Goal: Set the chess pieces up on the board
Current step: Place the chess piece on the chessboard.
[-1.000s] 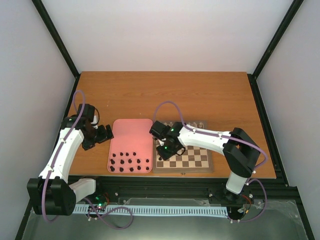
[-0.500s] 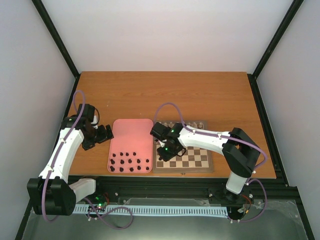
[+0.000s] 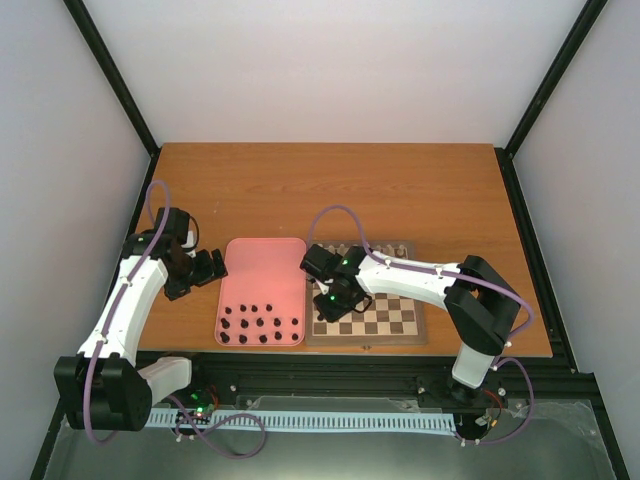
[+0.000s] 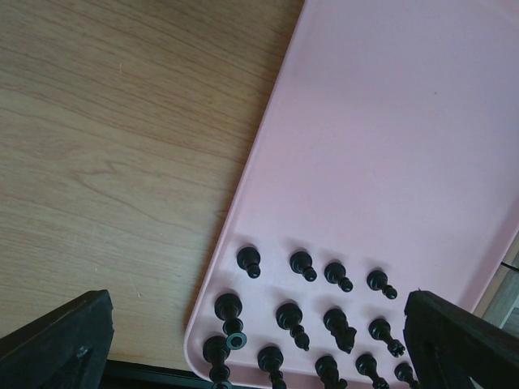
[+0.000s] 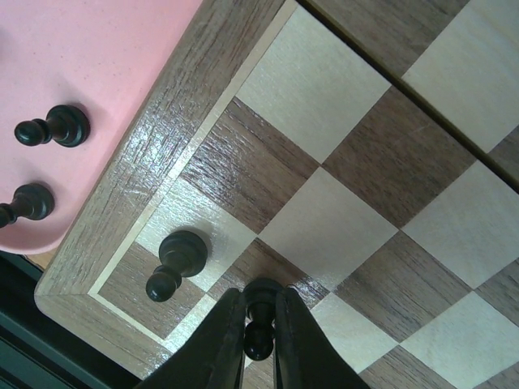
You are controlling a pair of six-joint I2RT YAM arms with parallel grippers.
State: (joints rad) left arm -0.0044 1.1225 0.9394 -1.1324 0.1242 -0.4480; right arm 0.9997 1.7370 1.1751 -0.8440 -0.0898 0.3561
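Observation:
The wooden chessboard (image 3: 392,318) lies right of a pink tray (image 3: 262,262). My right gripper (image 3: 330,297) is over the board's near left corner. In the right wrist view it (image 5: 260,344) is shut on a dark pawn (image 5: 262,301), whose base is at a dark square of the board (image 5: 357,162). Another dark pawn (image 5: 174,259) stands on the light square beside it. Several dark pieces (image 3: 258,322) stand in the tray's near end and show in the left wrist view (image 4: 324,316). My left gripper (image 3: 208,268) is open and empty at the tray's left edge (image 4: 259,361).
Two dark pawns (image 5: 55,127) stand in the tray (image 5: 105,49) close to the board's left border. Small pieces line the board's far edge (image 3: 365,248), too small to tell apart. The table's near edge and black rail (image 3: 350,365) lie just below tray and board.
My right gripper has shifted slightly right and down over the board's near left corner with the pawn in it. The left arm has not moved.

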